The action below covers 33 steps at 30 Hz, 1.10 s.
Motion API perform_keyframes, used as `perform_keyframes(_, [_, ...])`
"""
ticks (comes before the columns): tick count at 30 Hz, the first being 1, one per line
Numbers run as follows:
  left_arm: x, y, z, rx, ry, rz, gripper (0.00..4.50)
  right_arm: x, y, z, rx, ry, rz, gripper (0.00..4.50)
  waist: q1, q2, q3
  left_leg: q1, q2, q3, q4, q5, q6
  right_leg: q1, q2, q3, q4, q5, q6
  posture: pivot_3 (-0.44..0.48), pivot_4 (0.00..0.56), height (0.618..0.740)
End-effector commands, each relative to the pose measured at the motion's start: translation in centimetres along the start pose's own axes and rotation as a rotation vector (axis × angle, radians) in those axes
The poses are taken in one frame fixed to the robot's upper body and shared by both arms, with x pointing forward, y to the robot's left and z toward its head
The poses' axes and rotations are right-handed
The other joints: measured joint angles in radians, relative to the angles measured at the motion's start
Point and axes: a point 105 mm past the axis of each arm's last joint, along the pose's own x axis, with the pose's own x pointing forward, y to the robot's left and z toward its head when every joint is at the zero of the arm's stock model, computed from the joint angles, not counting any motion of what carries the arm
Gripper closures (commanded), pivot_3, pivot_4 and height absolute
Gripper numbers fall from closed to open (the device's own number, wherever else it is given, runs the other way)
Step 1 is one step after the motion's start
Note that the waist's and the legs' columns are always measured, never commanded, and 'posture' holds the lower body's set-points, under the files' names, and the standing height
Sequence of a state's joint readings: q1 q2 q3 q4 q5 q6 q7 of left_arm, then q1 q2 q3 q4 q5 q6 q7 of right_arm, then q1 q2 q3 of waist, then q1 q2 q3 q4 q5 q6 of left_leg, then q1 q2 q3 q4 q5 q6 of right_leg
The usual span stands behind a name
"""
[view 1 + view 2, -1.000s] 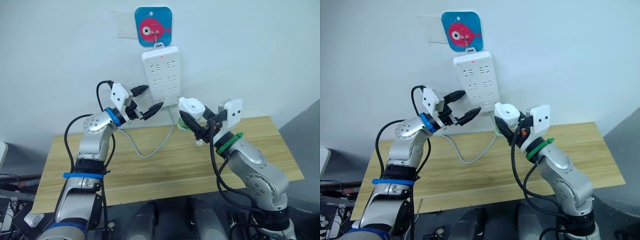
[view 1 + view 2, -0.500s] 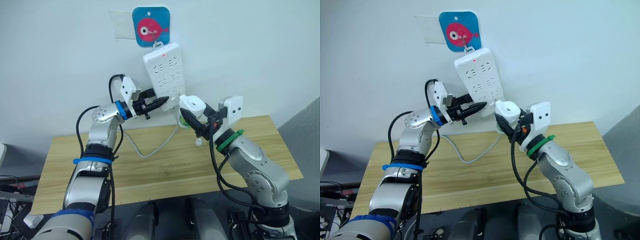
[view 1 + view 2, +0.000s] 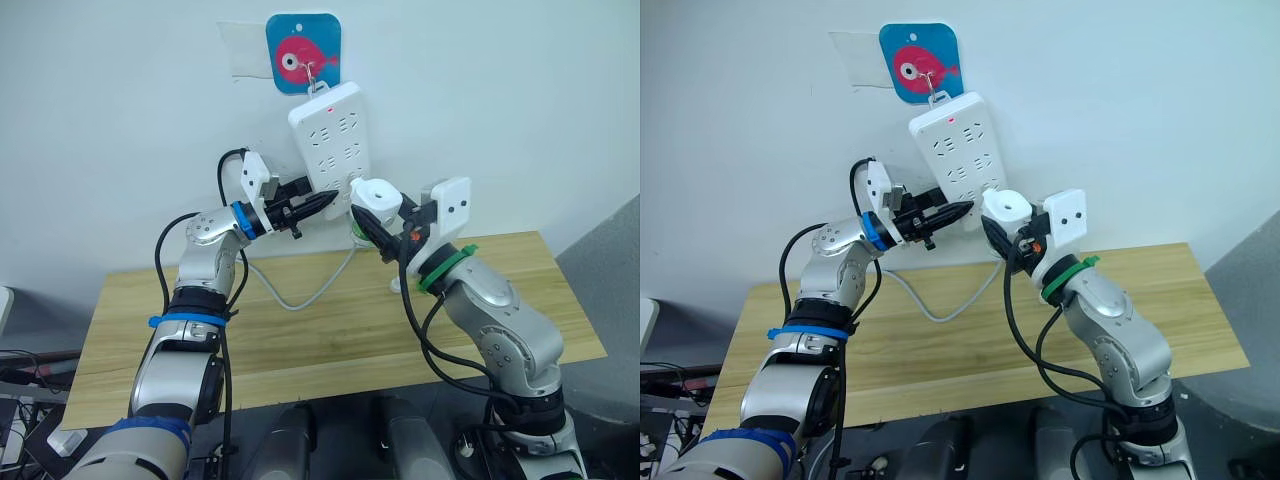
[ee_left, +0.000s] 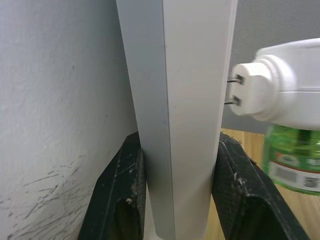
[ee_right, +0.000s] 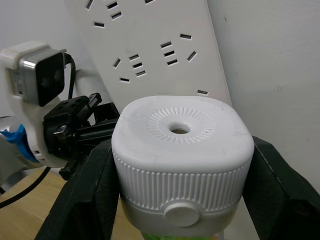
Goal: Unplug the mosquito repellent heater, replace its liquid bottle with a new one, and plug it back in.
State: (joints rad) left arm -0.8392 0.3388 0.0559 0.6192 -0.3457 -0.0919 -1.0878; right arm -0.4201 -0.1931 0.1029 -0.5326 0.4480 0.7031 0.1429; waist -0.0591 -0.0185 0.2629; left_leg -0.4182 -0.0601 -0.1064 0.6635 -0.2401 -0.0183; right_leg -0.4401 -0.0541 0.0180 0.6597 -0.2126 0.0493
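Observation:
The mosquito repellent heater, a white rounded unit with a vent hole on top, has a green liquid bottle under it. My right gripper is shut on the heater's sides. Its two plug prongs point at the face of the white power strip, a short gap away. The strip hangs tilted on the wall. My left gripper is shut on the strip's lower end, with one finger behind it and the other on its face.
The strip hangs from a blue fish hook plate. Its white cable loops down onto the wooden table. A small white object lies on the table below my right gripper. A grey surface stands at the right.
My left gripper rose to the strip's lower end and shut on it, tilting the strip. My right arm carried the heater left, closer to the strip's face.

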Motion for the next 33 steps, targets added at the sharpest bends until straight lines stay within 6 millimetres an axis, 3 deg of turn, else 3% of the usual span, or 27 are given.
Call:
perform_keyframes(1, [0.2,0.0,1.0,0.037,-0.011,-0.016,3.12,0.2,-0.1,1.3,-0.053,-0.057,-0.018,1.58,0.0,0.0,0.0,0.0,0.0,0.0,0.0,0.0,0.0,0.0,0.0,0.0,0.0,0.0,0.0,-0.116,0.217,0.74])
perform_keyframes(33, [0.4,-0.5,0.8,0.042,-0.003,-0.047,3.12,1.4,0.8,2.0,-0.101,-0.115,0.024,1.58,-0.002,0.0,0.0,0.0,0.0,0.001,0.0,0.0,0.0,-0.001,0.0,0.001,0.002,0.0,0.0,-0.103,0.208,0.74])
